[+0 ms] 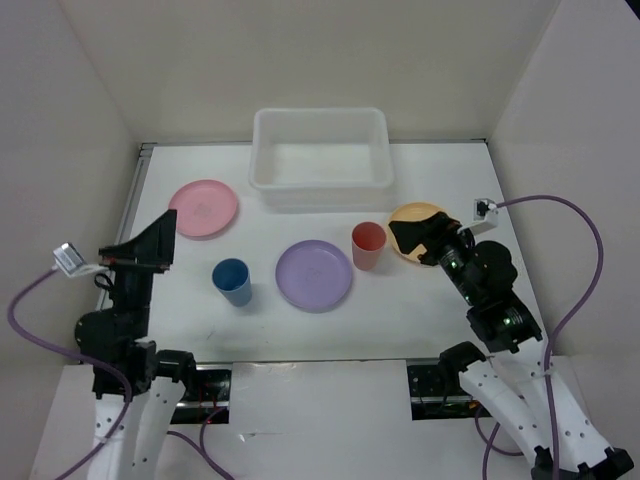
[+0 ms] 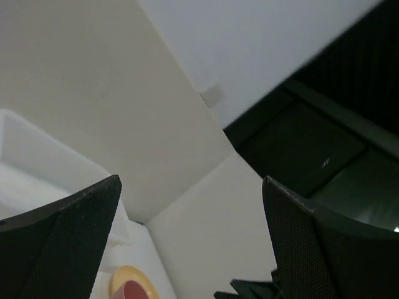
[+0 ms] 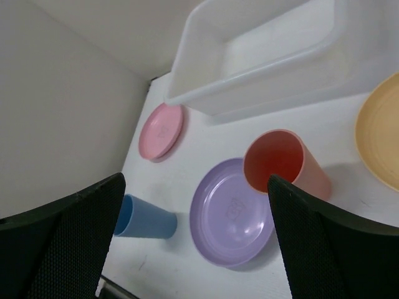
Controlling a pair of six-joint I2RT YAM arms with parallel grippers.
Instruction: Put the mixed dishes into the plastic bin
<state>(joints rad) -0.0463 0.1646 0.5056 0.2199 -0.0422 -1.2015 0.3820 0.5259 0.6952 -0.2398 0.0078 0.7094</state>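
Observation:
The clear plastic bin (image 1: 320, 158) stands at the back middle of the table with nothing in it. In front of it lie a pink plate (image 1: 203, 208), a purple plate (image 1: 314, 274) and a yellow plate (image 1: 413, 222). A red cup (image 1: 368, 245) and a blue cup (image 1: 232, 281) stand upright. My right gripper (image 1: 415, 238) hangs open over the yellow plate, just right of the red cup (image 3: 283, 163), holding nothing. My left gripper (image 1: 150, 243) is open and raised at the left, below the pink plate, tilted upward toward the wall.
White walls close the table on three sides. A metal strip (image 1: 128, 215) runs along the left edge. A small white connector (image 1: 485, 210) with a purple cable sits near the right wall.

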